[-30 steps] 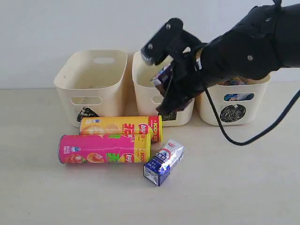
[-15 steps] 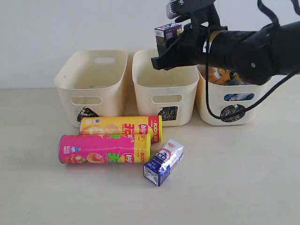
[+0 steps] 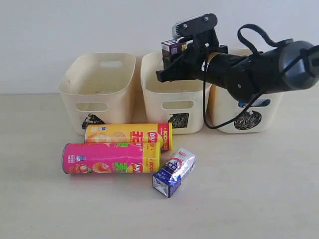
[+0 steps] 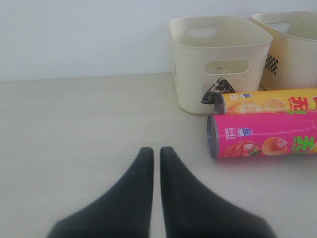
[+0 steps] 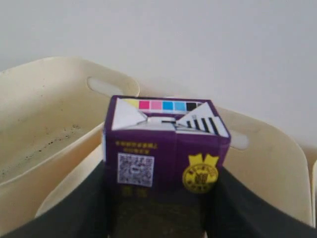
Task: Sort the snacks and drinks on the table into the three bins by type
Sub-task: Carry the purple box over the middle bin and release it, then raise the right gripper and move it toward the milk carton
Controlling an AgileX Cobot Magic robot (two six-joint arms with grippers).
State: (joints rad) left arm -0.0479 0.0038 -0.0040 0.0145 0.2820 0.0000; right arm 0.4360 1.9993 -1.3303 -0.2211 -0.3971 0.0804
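Right claw (image 5: pixel 161 218) clamped on purple carton (image 5: pixel 166 148), long axis upright, folded top up, over middle bin (image 3: pixel 174 105)

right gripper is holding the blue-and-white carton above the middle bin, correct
No: the right gripper holds the dark purple carton above the middle bin, as the right wrist view shows. The blue-and-white carton lies on the table beside the pink chip tube.
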